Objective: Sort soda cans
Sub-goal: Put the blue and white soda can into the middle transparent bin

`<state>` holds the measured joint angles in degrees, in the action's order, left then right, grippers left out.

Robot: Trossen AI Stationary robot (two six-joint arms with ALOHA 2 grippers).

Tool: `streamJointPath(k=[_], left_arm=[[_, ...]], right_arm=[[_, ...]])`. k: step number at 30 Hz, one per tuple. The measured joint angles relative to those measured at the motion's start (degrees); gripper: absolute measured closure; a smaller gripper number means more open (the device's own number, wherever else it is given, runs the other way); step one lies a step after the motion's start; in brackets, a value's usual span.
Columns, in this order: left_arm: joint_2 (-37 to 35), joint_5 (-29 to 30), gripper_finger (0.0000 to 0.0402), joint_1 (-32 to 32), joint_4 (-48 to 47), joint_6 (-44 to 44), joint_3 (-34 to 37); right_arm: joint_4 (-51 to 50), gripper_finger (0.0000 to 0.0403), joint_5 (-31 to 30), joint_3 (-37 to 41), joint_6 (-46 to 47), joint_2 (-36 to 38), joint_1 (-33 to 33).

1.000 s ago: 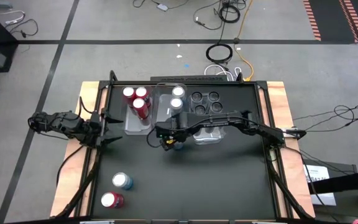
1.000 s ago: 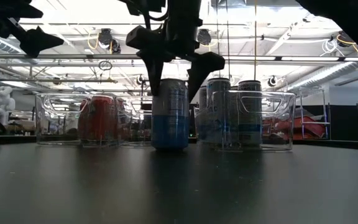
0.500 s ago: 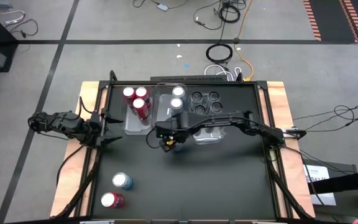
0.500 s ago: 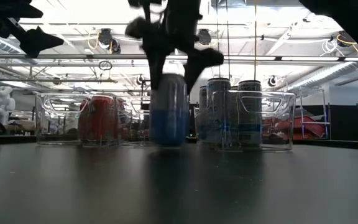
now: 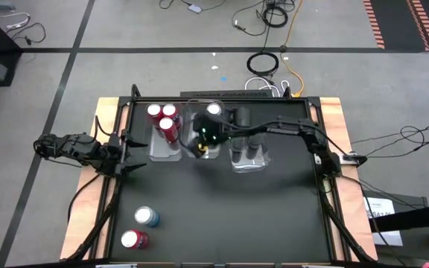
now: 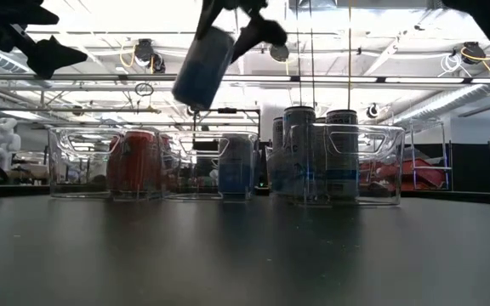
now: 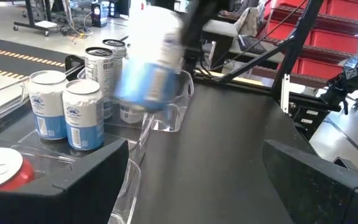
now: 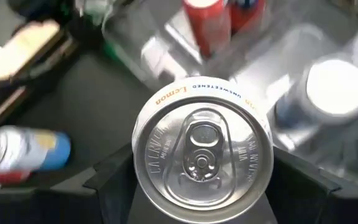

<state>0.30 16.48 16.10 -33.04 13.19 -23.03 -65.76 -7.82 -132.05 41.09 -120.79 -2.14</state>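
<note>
Trays (image 5: 165,152): red cans (image 5: 168,128) left, blue cans (image 5: 213,110) middle.

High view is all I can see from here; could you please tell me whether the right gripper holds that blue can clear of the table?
Observer: Yes. In the low view the blue can hangs tilted, well above the table, in the right gripper.
Operator: Thank you. How many stand in the middle tray? The arm covers it for me.
Observer: The left wrist view shows two blue cans upright, side by side, in the middle tray.
Operator: And the left gripper?
Observer: The low view shows the left gripper open, hanging above the table, touching nothing.
</note>
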Motion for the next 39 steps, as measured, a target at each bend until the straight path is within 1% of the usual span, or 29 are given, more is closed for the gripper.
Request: streamJointPath(k=[6,12,19,28,31,39], left_arm=[[0.0,0.0,0.0024,0.0,0.0,0.0,0.0],[0.0,0.0,0.0024,0.0,0.0,0.0,0.0],[0.0,0.0,0.0024,0.0,0.0,0.0,0.0],[0.0,0.0,0.0024,0.0,0.0,0.2,0.0],[0.0,0.0,0.0024,0.0,0.0,0.2,0.0],[0.0,0.0,0.0024,0.0,0.0,0.2,0.0]], right_arm=[[5.0,0.0124,0.5,0.2,-5.5,-2.3,-4.3],[4.5,0.0124,0.6,0.1,-8.7,-6.0,-7.2],[3.2,0.0124,1.1,0.1,-12.0,-11.4,-8.0],[0.6,0.0123,2.0,0.1,-14.8,-13.5,-8.0],[0.8,0.0113,2.0,0.1,-15.1,-13.4,-8.0],[-0.8,0.0069,2.0,0.1,-15.3,-14.2,-7.9]])
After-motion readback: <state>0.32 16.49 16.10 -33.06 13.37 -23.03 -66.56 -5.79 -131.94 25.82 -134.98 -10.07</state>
